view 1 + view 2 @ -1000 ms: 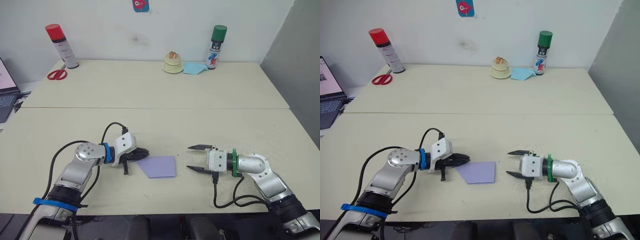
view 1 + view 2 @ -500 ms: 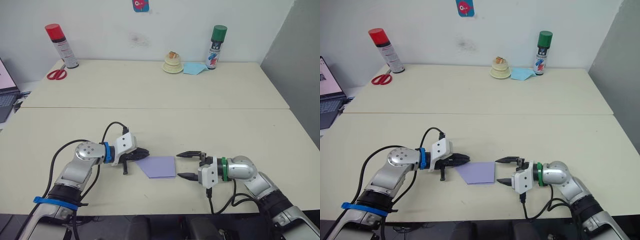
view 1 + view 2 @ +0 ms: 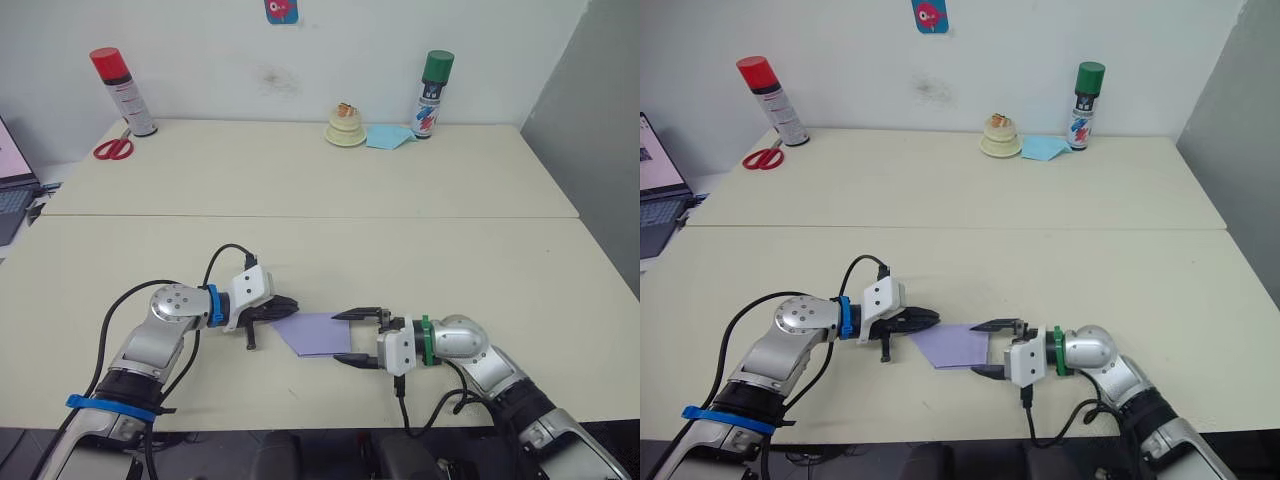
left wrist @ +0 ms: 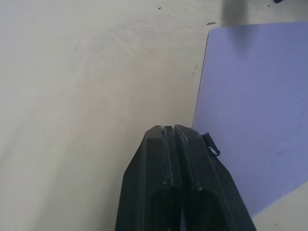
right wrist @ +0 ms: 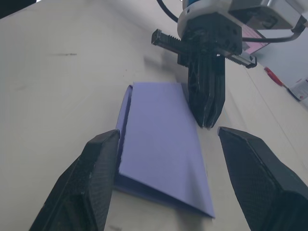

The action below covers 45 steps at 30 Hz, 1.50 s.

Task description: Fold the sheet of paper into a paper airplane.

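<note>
On table [image 3: 420, 250]: two sheets of paper [image 3: 318, 333], two spray cans [image 3: 124, 92].

Bare table [image 3: 300, 250] around the folded sheet of paper [image 3: 318, 333] (apparently unobstructed), clutter far back.

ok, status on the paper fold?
Left gripper shut, tips pinning the folded lavender paper's left corner. Right gripper open, fingers straddling its right edge, not closed yet. Nothing in the way.

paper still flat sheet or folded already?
Folded. The paper lies on the table as doubled layers: a second edge shows along one side, and one corner is cut diagonal. No wings or ridge yet.
</note>
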{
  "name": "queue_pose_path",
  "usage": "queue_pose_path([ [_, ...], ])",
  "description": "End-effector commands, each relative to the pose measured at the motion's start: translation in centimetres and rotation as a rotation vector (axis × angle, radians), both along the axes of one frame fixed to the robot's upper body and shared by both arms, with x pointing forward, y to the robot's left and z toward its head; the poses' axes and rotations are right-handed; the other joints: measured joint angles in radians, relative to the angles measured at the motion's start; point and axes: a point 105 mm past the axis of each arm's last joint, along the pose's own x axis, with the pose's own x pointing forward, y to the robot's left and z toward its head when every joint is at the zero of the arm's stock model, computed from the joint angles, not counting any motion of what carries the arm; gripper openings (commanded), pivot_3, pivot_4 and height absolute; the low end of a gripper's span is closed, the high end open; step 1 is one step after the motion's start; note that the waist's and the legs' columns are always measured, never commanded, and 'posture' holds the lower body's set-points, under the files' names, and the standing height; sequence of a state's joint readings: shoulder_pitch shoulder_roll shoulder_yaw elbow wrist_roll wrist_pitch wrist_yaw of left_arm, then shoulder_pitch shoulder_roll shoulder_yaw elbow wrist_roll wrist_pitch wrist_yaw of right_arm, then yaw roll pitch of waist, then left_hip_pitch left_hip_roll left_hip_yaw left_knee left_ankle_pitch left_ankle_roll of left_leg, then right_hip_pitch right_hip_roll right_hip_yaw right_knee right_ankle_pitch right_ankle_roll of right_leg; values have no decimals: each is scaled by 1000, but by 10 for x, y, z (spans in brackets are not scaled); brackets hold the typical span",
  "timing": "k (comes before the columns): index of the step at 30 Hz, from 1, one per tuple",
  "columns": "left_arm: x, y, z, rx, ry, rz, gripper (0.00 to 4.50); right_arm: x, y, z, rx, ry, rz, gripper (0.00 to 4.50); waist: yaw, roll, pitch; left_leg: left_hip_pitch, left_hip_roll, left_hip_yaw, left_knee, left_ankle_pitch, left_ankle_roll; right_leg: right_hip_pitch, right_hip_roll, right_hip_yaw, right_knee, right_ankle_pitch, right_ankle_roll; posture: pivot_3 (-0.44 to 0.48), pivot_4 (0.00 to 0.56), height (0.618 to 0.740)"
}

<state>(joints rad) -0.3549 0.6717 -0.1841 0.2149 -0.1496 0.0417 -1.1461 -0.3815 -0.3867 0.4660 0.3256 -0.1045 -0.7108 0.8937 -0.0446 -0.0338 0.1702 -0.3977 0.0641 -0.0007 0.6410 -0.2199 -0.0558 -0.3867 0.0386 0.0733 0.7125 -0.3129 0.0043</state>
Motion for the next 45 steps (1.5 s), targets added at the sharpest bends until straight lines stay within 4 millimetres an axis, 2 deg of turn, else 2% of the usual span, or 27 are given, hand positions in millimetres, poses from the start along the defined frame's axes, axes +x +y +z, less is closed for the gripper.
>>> queue_pose_path([
  [1, -9, -5, -16, 31, 56, -25, 360, 2, 11, 9, 31, -30, 20, 3400, 0, 0, 0, 0, 0, 0, 0, 0, 0, 0, 0, 0, 0, 0, 0, 0, 150, 737],
  [5, -9, -5, -16, 32, 58, -26, 360, 8, 14, 13, 46, -31, 13, 3400, 0, 0, 0, 0, 0, 0, 0, 0, 0, 0, 0, 0, 0, 0, 0, 0, 150, 737],
  [12, -9, -2, -16, 37, 57, -20, 360, 11, 5, 14, 28, -45, 1, 3400, 0, 0, 0, 0, 0, 0, 0, 0, 0, 0, -1, 0, 0, 0, 0, 0, 150, 737],
  [17, -9, -4, -16, 33, 57, -22, 360, 12, 15, 13, 38, -45, 4, 3400, 0, 0, 0, 0, 0, 0, 0, 0, 0, 0, -1, 0, 0, 0, 0, 0, 150, 737],
  [20, -9, -4, -17, 38, 55, -26, 360, 11, 19, 14, 49, -30, 22, 2838, 0, 0, 0, 0, 0, 0, 0, 0, 0, 0, -1, 0, 0, 0, 0, 0, 150, 737],
  [25, -8, -3, -14, 34, 38, -29, 360, 5, 21, 14, 50, -4, 60, 1110, 0, 0, 0, 0, 0, 0, 0, 0, 0, 0, -1, 0, 0, 0, 0, 0, 150, 737],
  [28, -5, -6, 2, -34, 9, -35, 360, 3, 21, 12, 42, 5, 69, 21, 0, 0, 0, 0, 0, 0, -1, 0, 0, 0, -1, 0, 0, 0, 0, 0, 150, 737],
  [32, -7, -10, 18, -83, 3, -54, 360, 2, 21, 10, 31, 17, 81, 21, -1, 0, 2, -1, 0, 0, -1, 0, 0, -1, -1, 0, 0, 0, 0, 0, 150, 737],
  [38, -7, -12, 26, -92, 0, -71, 360, 0, 20, 7, 21, 27, 87, 21, -1, -1, 2, -1, 0, 0, -1, 0, 0, -1, -1, -1, 0, 0, 0, 0, 150, 737],
  [45, -23, -5, 1, 1, 121, -122, 360, -2, 16, 5, 15, 32, 86, 21, -3, -1, 3, -1, 0, 0, -2, 0, 0, -2, -1, -1, 0, 0, -1, 0, 150, 737],
])
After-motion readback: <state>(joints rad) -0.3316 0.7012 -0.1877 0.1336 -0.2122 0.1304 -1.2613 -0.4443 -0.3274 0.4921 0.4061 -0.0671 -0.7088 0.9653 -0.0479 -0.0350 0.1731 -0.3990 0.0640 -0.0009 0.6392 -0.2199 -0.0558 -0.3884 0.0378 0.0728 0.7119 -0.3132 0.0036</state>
